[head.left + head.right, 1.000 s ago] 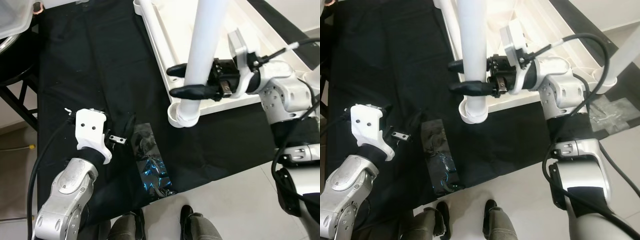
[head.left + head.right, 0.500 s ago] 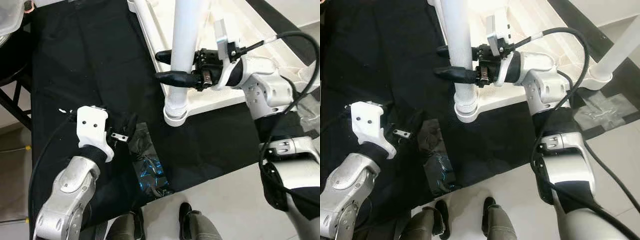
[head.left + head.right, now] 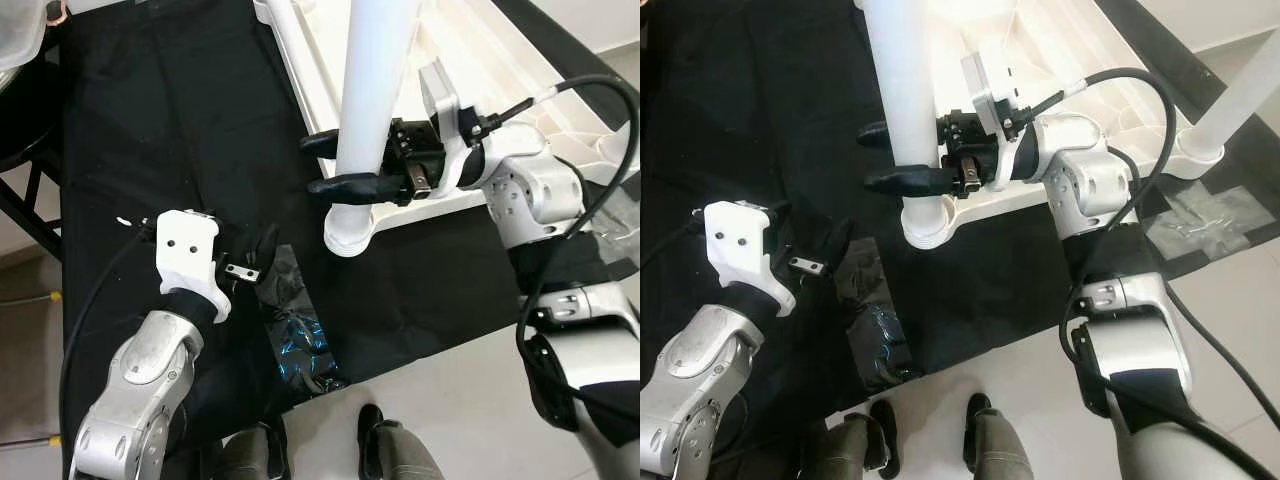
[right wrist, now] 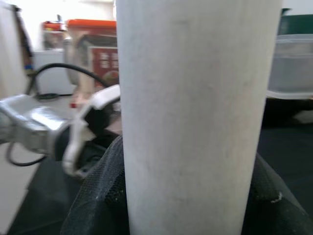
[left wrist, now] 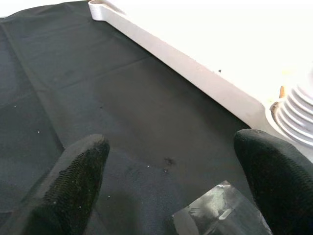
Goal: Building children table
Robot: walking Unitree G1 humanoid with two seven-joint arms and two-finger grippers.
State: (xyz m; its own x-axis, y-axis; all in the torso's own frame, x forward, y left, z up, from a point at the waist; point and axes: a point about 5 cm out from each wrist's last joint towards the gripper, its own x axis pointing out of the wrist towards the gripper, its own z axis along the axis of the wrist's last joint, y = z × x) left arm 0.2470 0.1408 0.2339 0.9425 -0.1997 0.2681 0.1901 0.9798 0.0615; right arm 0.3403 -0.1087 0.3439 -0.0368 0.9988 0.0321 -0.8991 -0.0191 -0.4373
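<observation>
The white tabletop point(image 3: 470, 60) lies upside down on a black cloth point(image 3: 150, 120). A white table leg point(image 3: 370, 100) stands upright in the corner socket point(image 3: 345, 235) nearest me. My right gripper point(image 3: 310, 166) is shut on this leg well above the socket, its black fingers point(image 4: 98, 200) wrapping both sides. My left gripper point(image 5: 171, 186) hovers open over the cloth a little to the left of that corner, with nothing between its fingers point(image 5: 73, 186). The leg's ribbed lower end point(image 5: 298, 112) shows in the left wrist view.
A shiny black tape patch point(image 3: 300, 330) lies on the cloth beside the left gripper. A person's shoes point(image 3: 375, 440) stand at the near cloth edge. Another white leg point(image 3: 1240, 90) stands at the right corner. A clear bin point(image 3: 20, 30) and black stand point(image 3: 20, 200) are at left.
The right gripper, still around the leg, has shifted slightly at the same height. The left arm has barely moved.
</observation>
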